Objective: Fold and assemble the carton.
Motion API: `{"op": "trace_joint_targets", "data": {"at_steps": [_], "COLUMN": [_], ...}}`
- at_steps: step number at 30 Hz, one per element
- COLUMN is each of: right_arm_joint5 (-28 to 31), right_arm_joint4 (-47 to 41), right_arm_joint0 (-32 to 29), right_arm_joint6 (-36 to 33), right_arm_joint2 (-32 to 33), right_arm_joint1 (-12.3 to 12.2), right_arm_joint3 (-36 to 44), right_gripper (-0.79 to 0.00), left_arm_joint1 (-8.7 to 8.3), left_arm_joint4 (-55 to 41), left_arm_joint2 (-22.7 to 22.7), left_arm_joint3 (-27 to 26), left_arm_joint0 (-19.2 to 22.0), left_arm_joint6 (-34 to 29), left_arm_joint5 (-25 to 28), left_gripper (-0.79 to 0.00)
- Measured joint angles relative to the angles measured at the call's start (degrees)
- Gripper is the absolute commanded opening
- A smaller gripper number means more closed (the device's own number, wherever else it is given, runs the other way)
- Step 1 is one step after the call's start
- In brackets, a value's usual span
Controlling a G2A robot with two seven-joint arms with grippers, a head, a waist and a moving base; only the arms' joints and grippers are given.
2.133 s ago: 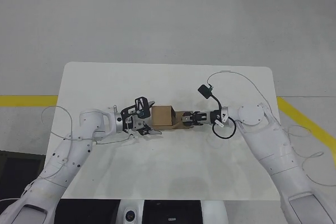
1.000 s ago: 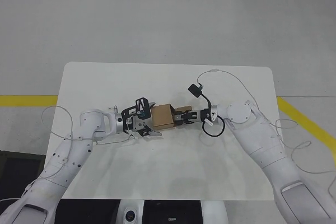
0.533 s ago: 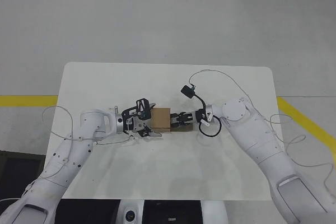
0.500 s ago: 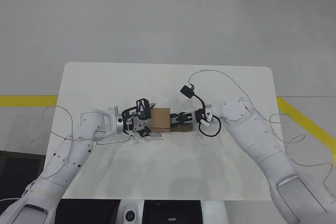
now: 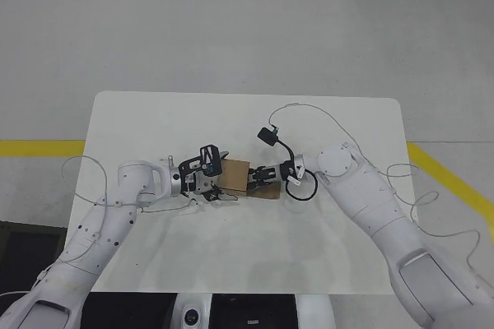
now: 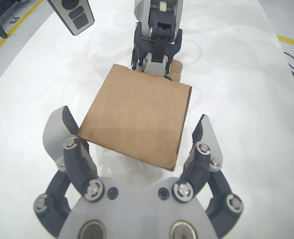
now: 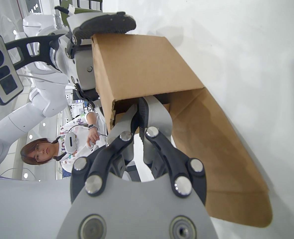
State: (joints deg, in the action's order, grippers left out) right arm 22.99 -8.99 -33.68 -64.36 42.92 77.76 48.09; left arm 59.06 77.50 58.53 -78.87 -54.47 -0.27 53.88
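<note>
We judge the main risk to be that our right claw (image 7: 139, 111), fingers pressed together and poked into the open end of the carton (image 5: 236, 174), shoves the box along the bench (image 5: 313, 247) or buckles a wall instead of tucking the flap (image 7: 211, 150), since the left claw (image 6: 134, 119) sits spread astride the other end without clamping it. The carton lies mid-bench between both claws, its long axis running claw to claw, with mouth and loose flap facing the right claw.

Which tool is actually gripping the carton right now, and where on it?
Neither. The left tool stands open astride one end of the carton; the right tool, shut on nothing, pokes into the open end.
</note>
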Motion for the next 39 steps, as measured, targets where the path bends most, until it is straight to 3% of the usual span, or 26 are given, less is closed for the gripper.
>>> {"op": "trace_joint_targets", "data": {"at_steps": [7, 15, 23, 28, 39], "right_arm_joint5": [1.23, 0.96, -5.30, -11.35, -16.74], "right_arm_joint4": [-0.54, 0.99, 7.91, 12.50, 16.01], "right_arm_joint0": [0.32, -1.95, -6.94, -12.48, -19.99], "right_arm_joint6": [-0.21, -0.65, -1.37, -2.39, -2.99], "right_arm_joint2": [0.52, 5.65, 13.32, 18.27, 23.38], "right_arm_joint1": [0.16, -2.59, -6.91, -9.44, -11.93], "right_arm_joint3": [-1.18, 1.25, 13.12, 21.36, 29.69], "right_gripper": [-0.785, -0.785, -0.785, -0.733, -0.646], "left_arm_joint1": [0.01, 0.02, 0.03, 0.08, 0.12], "left_arm_joint4": [-0.02, 0.00, 0.41, 0.30, 0.49], "left_arm_joint2": [0.05, 0.24, 0.31, 0.31, 0.25], "left_arm_joint3": [-0.14, -0.22, -0.34, -0.24, -0.31], "left_arm_joint0": [-0.02, -0.08, -0.17, -0.17, -0.22], "left_arm_joint6": [-0.32, -0.38, -0.27, -0.27, -0.34], "left_arm_joint5": [-0.12, -0.75, -1.26, -1.48, -1.59], "left_gripper": [0.000, 0.000, 0.000, 0.000, 0.000]}}
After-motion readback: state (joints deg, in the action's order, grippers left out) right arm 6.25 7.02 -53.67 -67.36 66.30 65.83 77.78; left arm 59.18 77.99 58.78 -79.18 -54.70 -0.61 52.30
